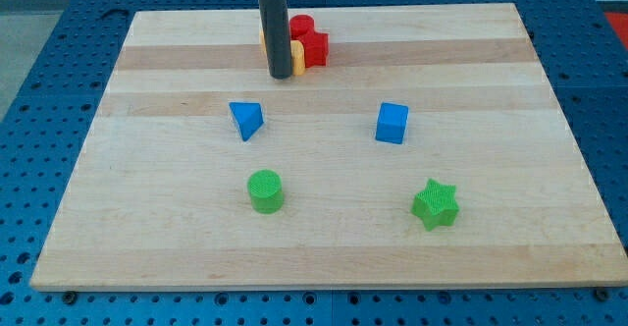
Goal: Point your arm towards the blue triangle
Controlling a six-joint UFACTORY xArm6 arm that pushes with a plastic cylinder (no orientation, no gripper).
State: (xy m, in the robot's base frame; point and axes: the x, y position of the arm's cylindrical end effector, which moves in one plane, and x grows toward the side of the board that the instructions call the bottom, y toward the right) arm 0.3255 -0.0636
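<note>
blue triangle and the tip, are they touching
Apart. The camera view shows bare wood between my tip and the blue triangle, which lies below it, slightly to the view's left.

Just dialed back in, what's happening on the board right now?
My tip sits near the view's top, right against a cluster of red blocks and a yellow block. The blue triangle lies below it, slightly toward the view's left, untouched. A blue cube, a green cylinder and a green star sit farther down the wooden board.
</note>
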